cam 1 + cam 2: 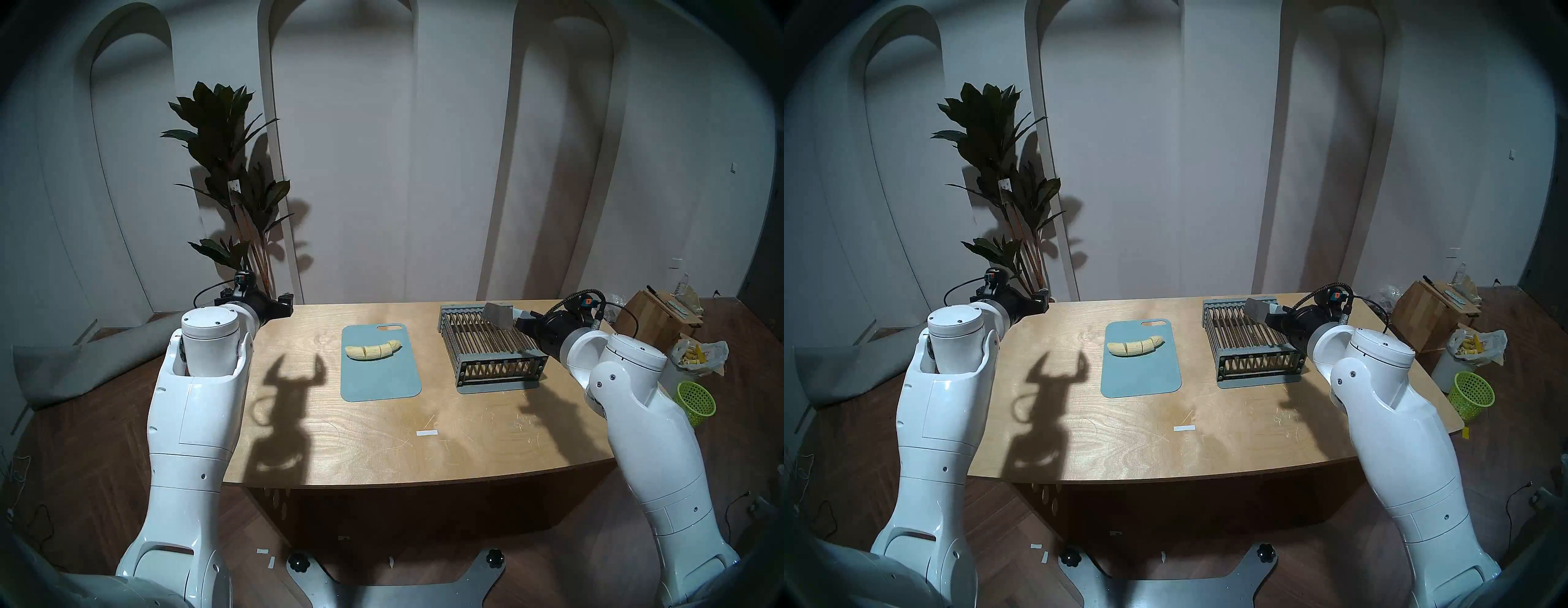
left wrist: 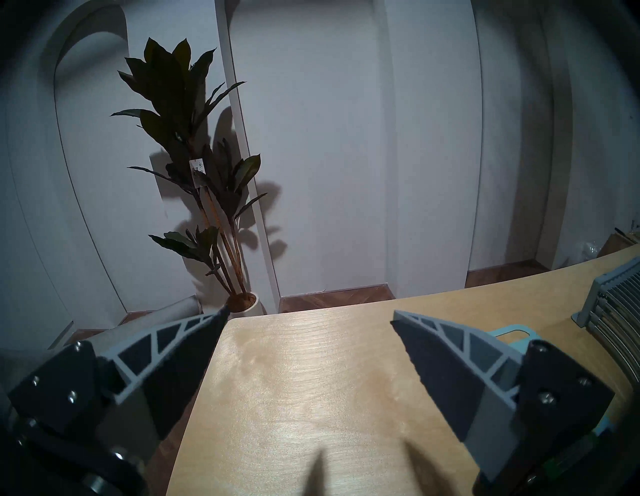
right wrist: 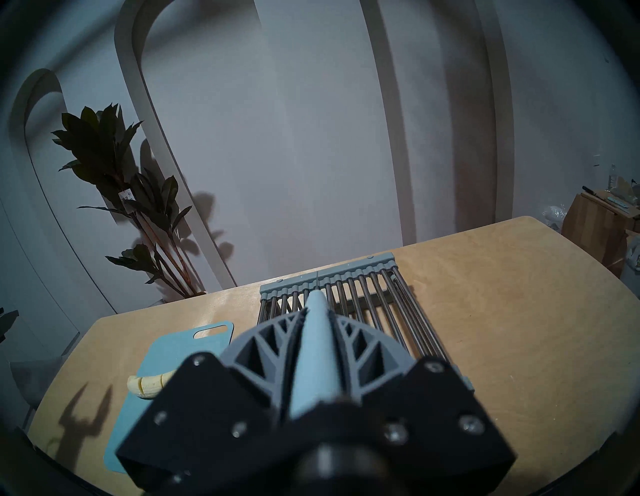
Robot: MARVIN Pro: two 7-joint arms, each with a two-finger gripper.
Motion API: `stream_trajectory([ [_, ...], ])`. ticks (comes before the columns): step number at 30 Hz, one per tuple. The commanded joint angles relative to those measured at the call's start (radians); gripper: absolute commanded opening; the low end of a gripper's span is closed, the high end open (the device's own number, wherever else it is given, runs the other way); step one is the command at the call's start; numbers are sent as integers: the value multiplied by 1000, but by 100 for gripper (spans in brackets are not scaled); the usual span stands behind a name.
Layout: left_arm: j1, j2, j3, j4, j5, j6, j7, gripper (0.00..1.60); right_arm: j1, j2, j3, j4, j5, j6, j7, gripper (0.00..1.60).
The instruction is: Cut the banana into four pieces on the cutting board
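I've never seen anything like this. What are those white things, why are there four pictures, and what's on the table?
The white limbs are a robot's two arms. The two wide pictures come from cameras on its head, looking down at the wooden table. The other two come from a camera on each wrist, looking out past that arm's grasping part, the end effector.

On the table lies a blue-grey cutting board with a peeled banana on it, already sliced into pieces that lie end to end. To its right stands a grey rack with metal bars.

The left end effector is open and empty. The right end effector is shut on the pale blue handle of a knife, over the rack.
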Motion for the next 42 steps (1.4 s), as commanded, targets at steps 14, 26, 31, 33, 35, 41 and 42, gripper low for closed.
stream_trajectory([
  [14, 24, -4, -10, -54, -15, -1, 1, 160, 42, 70, -21, 74, -34, -10, 66, 0],
  [26, 31, -11, -19, -59, -24, 6, 14, 160, 139, 82, -59, 131, -65, -8, 105, 0],
  [31, 38, -18, -27, -70, -29, 19, 22, 160, 157, 92, -77, 160, -72, 0, 120, 160],
  [33, 39, -19, -28, -70, -30, 20, 23, 160, 157, 94, -76, 161, -69, 6, 121, 160],
  [35, 41, -20, -28, -71, -32, 20, 23, 160, 150, 98, -74, 160, -70, 2, 126, 160],
  [41, 46, -25, -26, -73, -38, 21, 24, 160, 111, 111, -53, 108, -78, -17, 127, 160],
  [42, 46, -26, -26, -73, -39, 21, 25, 160, 103, 116, -53, 91, -89, -27, 128, 160],
])
